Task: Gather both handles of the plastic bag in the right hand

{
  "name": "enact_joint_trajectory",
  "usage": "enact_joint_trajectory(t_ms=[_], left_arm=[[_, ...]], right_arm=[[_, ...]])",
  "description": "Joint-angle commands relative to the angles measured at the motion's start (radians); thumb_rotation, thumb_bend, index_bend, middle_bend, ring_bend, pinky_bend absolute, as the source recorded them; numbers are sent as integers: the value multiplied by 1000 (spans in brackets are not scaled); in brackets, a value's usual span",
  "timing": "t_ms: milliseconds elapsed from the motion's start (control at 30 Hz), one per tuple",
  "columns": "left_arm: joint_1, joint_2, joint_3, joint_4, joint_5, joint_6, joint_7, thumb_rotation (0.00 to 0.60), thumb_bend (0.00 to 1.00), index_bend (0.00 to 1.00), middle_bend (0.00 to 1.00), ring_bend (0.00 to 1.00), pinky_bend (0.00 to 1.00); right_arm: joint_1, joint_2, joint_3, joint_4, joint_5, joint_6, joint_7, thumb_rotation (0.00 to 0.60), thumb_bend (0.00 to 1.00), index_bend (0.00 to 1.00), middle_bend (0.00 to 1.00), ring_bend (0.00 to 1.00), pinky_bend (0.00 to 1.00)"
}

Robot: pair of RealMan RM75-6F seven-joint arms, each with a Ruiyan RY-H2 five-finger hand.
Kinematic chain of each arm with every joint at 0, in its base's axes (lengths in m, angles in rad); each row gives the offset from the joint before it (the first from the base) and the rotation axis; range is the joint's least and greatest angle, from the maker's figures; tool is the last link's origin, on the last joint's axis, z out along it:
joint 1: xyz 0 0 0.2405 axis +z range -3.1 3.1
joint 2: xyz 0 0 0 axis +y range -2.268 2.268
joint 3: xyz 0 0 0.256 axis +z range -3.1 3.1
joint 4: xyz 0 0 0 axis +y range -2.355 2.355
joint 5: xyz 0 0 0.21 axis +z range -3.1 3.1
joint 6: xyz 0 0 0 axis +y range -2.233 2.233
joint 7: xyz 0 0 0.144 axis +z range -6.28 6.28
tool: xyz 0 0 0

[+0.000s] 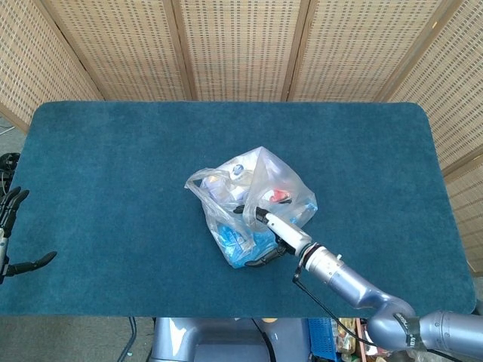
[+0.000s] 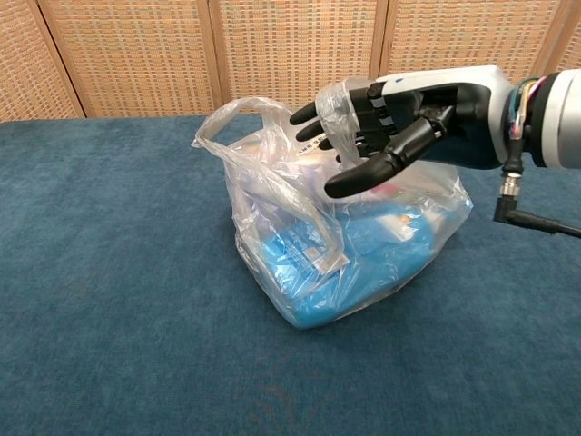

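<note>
While the right hand [image 1: 264,226] reaches from the near edge of the blue tabletop [image 1: 113,151] in the head view, its dark fingers lie against the near side of the plastic bag [image 1: 253,207], which sits just beyond and partly beneath them; the left hand [image 1: 11,234] hangs well apart at the tabletop's far left edge, fingers spread and holding nothing. From the chest view, the right hand [image 2: 381,123] has its fingers [image 2: 313,118] threaded through the nearer handle [image 2: 345,118], the film draped over them, thumb stretched below and not closed, so nothing is pinched yet. The other handle [image 2: 231,123] lies just beyond the fingertips, a loose slumped loop. The bag [image 2: 363,254] below the palm looks filled with blue packets and small containers, so it likely has some weight. Its film appears thin, soft and slippery, prone to collapsing or sliding off; hooking each loop at its top seems the safest hold.
</note>
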State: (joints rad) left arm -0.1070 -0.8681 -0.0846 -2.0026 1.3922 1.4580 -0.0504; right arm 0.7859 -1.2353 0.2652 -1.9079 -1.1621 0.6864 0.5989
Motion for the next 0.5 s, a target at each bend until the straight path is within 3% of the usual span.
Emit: enact_joint_trajectory(t_ms=[33, 167, 267, 367, 500], left_arm=[[-2, 2, -3, 2, -6, -3, -7, 600, 52, 0, 0, 0, 0], [-2, 5, -7, 3, -14, -7, -15, 600, 52, 0, 0, 0, 0], [-5, 6, -8, 3, -19, -13, -18, 600, 52, 0, 0, 0, 0], [-8, 7, -9, 1, -25, -22, -19, 600, 52, 0, 0, 0, 0], [-11, 5, -11, 1, -30, -26, -11, 600, 52, 0, 0, 0, 0]], right_arm=[[19, -22, 82, -1, 83, -82, 170, 600, 218, 153, 183, 29, 23], [10, -26, 160, 18, 120, -166, 347, 600, 302, 176, 226, 80, 60], [-11, -37, 219, 32, 141, -208, 468, 600, 427, 198, 271, 133, 94], [-40, -45, 286, 56, 129, -281, 589, 600, 530, 234, 320, 193, 195], [-66, -53, 336, 80, 106, -333, 654, 600, 580, 298, 410, 300, 292]])
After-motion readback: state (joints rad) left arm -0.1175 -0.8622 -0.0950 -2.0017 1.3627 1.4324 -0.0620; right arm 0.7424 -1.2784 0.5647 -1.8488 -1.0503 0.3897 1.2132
